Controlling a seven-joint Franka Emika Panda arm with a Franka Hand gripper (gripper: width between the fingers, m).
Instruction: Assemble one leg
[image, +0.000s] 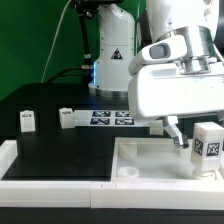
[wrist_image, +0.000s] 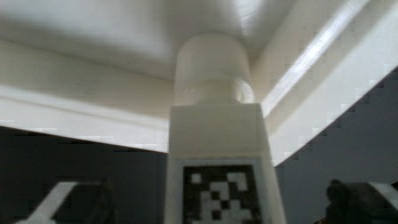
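A leg (image: 207, 148), a stubby white block with a black-and-white marker, stands at the panel's corner on the exterior view's right. My gripper (image: 196, 138) hangs over it, one finger (image: 177, 133) showing beside it. In the wrist view the leg (wrist_image: 217, 110) stands upright between my gripper's (wrist_image: 214, 208) dark fingers (wrist_image: 64, 203), with a clear gap on each side. The gripper is open and holds nothing. The leg's rounded end points into the white panel's corner (wrist_image: 107, 60). Two more legs (image: 27, 121) (image: 66, 118) stand on the black table at the exterior view's left.
The large white tray-like panel (image: 140, 160) lies at the front, with a corner hole (image: 128, 173) near its edge. The marker board (image: 112, 117) lies behind it. A white ledge (image: 50, 170) borders the table's front. The robot's base (image: 112, 50) stands at the back.
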